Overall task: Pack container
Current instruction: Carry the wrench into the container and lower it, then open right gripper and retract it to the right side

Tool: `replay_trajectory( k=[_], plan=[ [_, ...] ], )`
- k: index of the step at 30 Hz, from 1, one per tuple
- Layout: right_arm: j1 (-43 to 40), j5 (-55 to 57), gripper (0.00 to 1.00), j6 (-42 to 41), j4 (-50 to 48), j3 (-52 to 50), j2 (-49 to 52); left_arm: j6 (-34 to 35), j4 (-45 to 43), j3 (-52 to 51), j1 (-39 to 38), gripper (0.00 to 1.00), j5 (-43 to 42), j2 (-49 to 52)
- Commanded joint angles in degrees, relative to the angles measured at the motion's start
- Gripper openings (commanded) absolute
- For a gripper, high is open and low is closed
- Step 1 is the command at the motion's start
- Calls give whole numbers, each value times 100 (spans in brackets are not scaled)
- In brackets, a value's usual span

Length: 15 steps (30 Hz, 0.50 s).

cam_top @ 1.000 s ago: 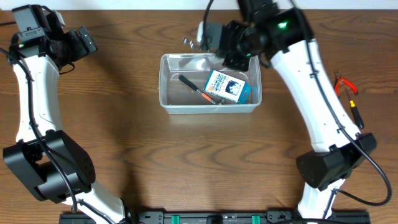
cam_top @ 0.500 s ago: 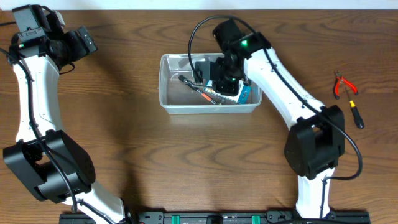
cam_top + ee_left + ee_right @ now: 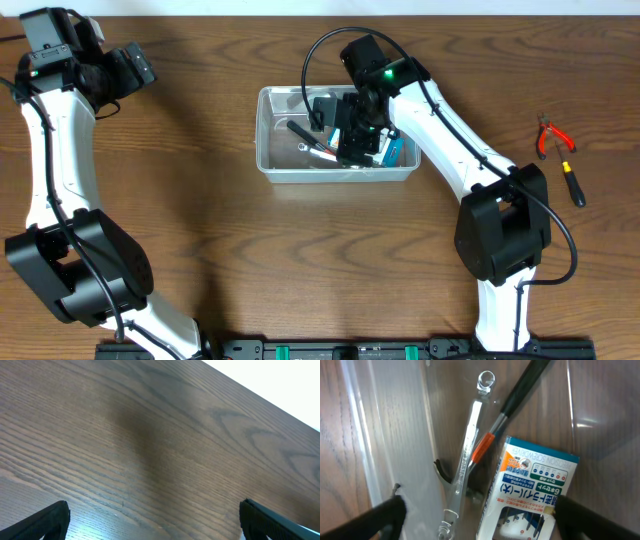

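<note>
Upper centre of the overhead frame, container [image 3: 268,165] sits with right gripper [image 3: 351,136] at about rim height, jaws spread and empty above wrench [image 3: 468,447] and box [image 3: 532,485], so lift straight up, clear of both; left gripper [image 3: 155,521], upper left, likewise spread.

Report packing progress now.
Done: wrench, orange-banded black tool and blue-and-white box lie in the container. In hand: nothing; right gripper hangs open over them, left gripper open, far off. Left: red pliers and screwdriver on the table, right side.
</note>
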State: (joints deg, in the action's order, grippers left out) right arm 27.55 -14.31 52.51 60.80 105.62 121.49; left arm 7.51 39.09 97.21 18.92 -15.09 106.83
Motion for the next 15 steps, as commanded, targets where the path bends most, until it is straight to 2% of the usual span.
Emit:
replay_trajectory(
  k=[1, 5, 9, 14, 15],
  plan=[
    [-15, -55, 99, -487, -17, 31, 13, 24, 15, 90, 4, 98, -52, -94],
    [-20, -52, 99, -1080, 76, 299, -72, 24, 15, 90, 2, 98, -52, -94],
    [-175, 52, 99, -1792, 393, 994, -297, 24, 15, 90, 2, 98, -52, -94],
    [-793, 796, 99, -2688, 1145, 2072, -466, 24, 15, 90, 4, 98, -52, -94],
    [-1001, 990, 97, -2929, 1333, 2260, -494, 24, 15, 90, 2, 98, -52, -94]
  ],
)
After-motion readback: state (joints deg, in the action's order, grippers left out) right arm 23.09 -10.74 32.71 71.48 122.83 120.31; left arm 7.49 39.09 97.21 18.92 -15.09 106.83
